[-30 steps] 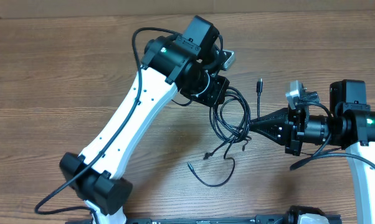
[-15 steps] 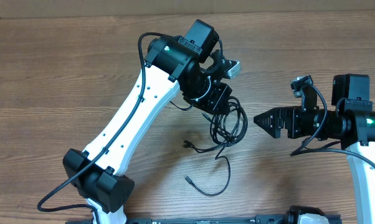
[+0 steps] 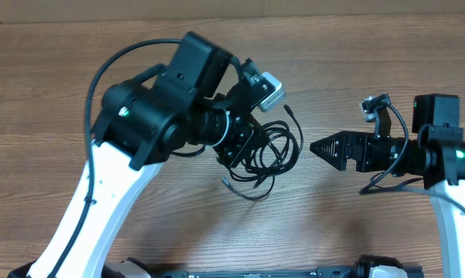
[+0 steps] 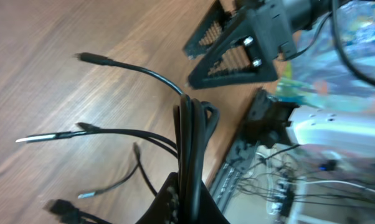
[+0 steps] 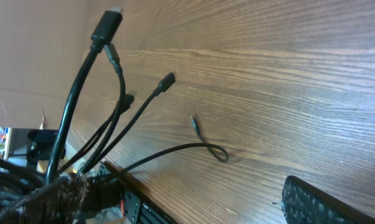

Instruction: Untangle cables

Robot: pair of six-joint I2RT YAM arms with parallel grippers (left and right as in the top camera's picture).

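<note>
Wood-grain table [image 3: 371, 46], left gripper [image 3: 239, 145] is pinching looped thin black cables [image 3: 285, 148]; right gripper [image 3: 319, 147] is sitting spread, fingers ribbed and triangular.

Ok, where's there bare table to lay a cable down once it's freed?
Widest bare wood is the near strip of the table, below the cable bundle and right gripper. The far strip beyond both arms is also free. The centre is crowded: the left gripper holds the bundle, and the right gripper points at it across a narrow gap.
</note>
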